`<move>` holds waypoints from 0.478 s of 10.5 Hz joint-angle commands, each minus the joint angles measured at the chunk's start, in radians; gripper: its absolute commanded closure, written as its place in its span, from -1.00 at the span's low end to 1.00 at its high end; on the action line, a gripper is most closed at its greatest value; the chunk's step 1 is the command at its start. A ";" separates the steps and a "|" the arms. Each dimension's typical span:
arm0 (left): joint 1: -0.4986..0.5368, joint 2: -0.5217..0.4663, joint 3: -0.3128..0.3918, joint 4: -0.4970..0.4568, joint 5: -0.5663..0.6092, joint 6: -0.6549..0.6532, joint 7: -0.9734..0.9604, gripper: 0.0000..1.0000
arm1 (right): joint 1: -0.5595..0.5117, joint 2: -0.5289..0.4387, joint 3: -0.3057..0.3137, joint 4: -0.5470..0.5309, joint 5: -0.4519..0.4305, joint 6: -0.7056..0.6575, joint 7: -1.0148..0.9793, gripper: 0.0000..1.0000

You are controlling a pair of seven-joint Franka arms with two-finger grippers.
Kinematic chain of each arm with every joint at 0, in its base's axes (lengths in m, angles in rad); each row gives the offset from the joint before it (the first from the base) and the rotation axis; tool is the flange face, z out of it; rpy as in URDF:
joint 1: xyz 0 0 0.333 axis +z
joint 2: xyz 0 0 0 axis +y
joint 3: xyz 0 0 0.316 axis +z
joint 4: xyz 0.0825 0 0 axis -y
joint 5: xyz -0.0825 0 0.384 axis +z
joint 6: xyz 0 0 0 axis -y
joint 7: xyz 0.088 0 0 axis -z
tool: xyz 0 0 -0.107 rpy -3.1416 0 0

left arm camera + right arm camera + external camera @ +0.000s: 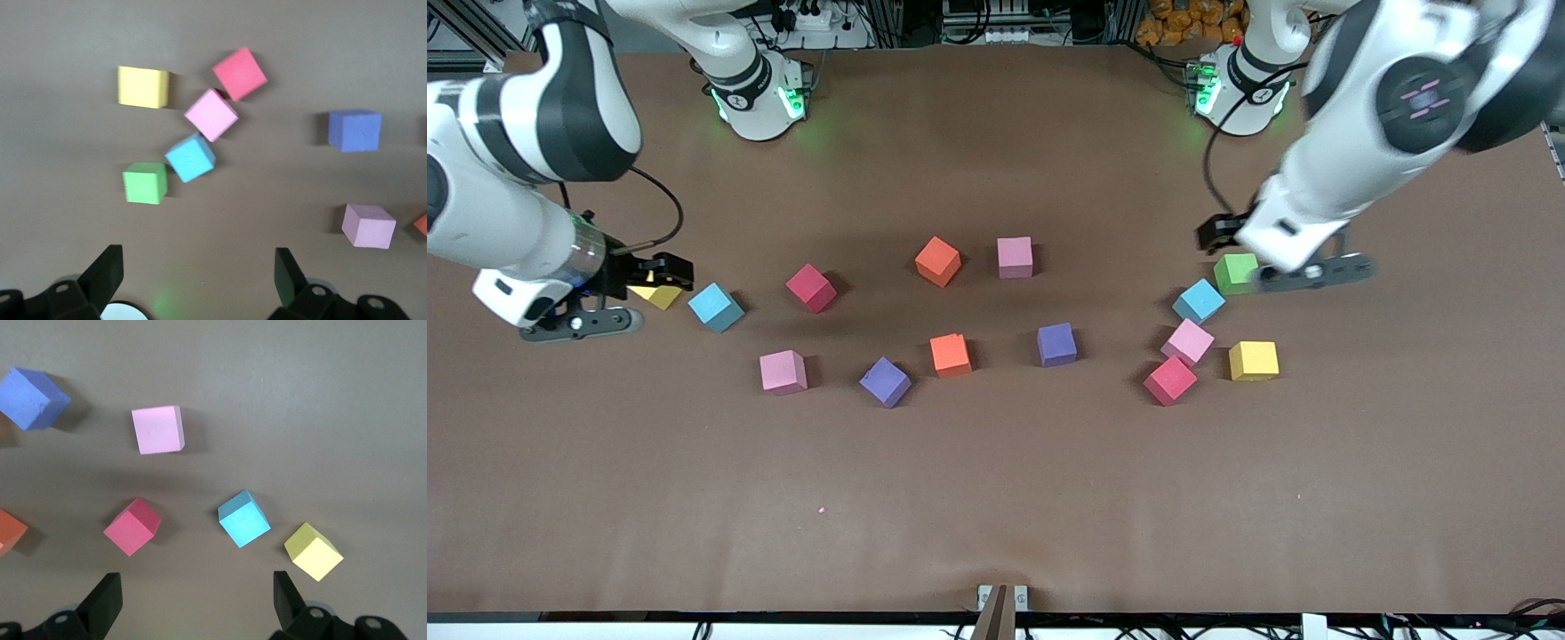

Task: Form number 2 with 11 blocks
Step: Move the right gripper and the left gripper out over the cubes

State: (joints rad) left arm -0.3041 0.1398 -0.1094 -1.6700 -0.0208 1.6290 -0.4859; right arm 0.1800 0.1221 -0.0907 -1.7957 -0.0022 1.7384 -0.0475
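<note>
No block carries any readable writing or label, and the arms show no legible brand.

The left gripper [197,280] hangs open and empty over the table [996,498] near the left arm's end, just above the green cube [1235,272], which the arm partly covers in the front view. Touching corner to corner in a chain beside it lie a light blue block [1198,300], a pink block [1188,342] and a red block [1169,380], with a yellow block [1253,360] just beside them.

The right gripper [197,600] also stands open, holding nothing, over the right arm's end; it hides most of a second yellow block [660,295], next to another light blue block [715,307].

Scattered apart in the middle are a red block [811,288], an orange block [938,260], a pink block [1015,257], a pink block [783,372], a purple block [885,381], an orange block [950,355] and a purple block [1056,344].

In the wrist views, orange blocks are cut off at the frame edge.
</note>
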 commanded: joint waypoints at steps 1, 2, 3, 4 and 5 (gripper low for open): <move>-0.068 0.049 0.004 -0.010 -0.002 0.044 -0.013 -1.00 | 0.001 -0.010 0.002 -0.077 0.014 0.061 -0.029 -1.00; -0.097 0.053 0.001 -0.037 -0.001 0.078 -0.028 -1.00 | 0.010 -0.009 0.002 -0.129 0.019 0.125 -0.056 -1.00; -0.108 0.060 -0.033 -0.072 -0.002 0.121 -0.039 -1.00 | 0.024 -0.009 0.002 -0.190 0.021 0.192 -0.080 -1.00; -0.110 0.069 -0.067 -0.111 -0.002 0.176 -0.049 -1.00 | 0.047 -0.001 0.002 -0.223 0.022 0.219 -0.080 -1.00; -0.112 0.076 -0.105 -0.158 -0.002 0.240 -0.086 -1.00 | 0.079 0.004 0.002 -0.238 0.022 0.214 -0.080 -1.00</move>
State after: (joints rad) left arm -0.4153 0.2225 -0.1754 -1.7601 -0.0208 1.7949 -0.5338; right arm 0.2201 0.1376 -0.0878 -1.9918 0.0066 1.9354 -0.1123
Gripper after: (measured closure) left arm 0.000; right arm 0.000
